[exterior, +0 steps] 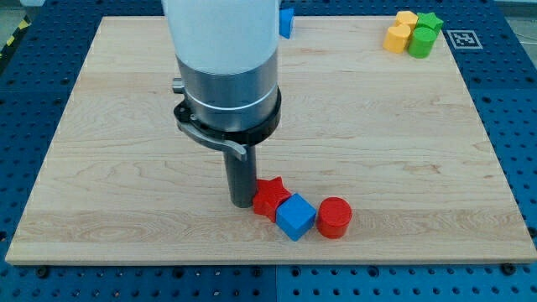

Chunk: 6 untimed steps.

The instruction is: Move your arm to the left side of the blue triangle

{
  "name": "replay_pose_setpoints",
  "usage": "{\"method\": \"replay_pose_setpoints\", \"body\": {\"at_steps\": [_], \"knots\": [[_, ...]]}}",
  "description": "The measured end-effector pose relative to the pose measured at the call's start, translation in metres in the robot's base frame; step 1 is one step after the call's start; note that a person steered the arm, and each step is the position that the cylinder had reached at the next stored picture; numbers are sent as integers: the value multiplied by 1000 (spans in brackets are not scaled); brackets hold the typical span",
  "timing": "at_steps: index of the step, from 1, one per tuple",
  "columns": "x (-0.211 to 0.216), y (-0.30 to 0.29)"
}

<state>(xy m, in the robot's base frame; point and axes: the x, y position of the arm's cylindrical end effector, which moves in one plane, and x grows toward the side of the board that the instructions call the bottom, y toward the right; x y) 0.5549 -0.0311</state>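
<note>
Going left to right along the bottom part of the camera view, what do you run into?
My tip → red star block → blue cube → red cylinder

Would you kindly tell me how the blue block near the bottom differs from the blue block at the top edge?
The blue cube shows fully; the blue block at the top edge is mostly hidden behind the arm, so I cannot tell its shape. The cube touches the red star block and red cylinder; the top one stands alone. My tip is beside the star, far from the top block. Both are blue.
</note>
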Motion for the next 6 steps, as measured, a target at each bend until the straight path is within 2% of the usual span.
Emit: {"method": "replay_pose_setpoints", "body": {"at_steps": [2,3,6], "knots": [[0,17],[-27,5],[-212,-62]]}}
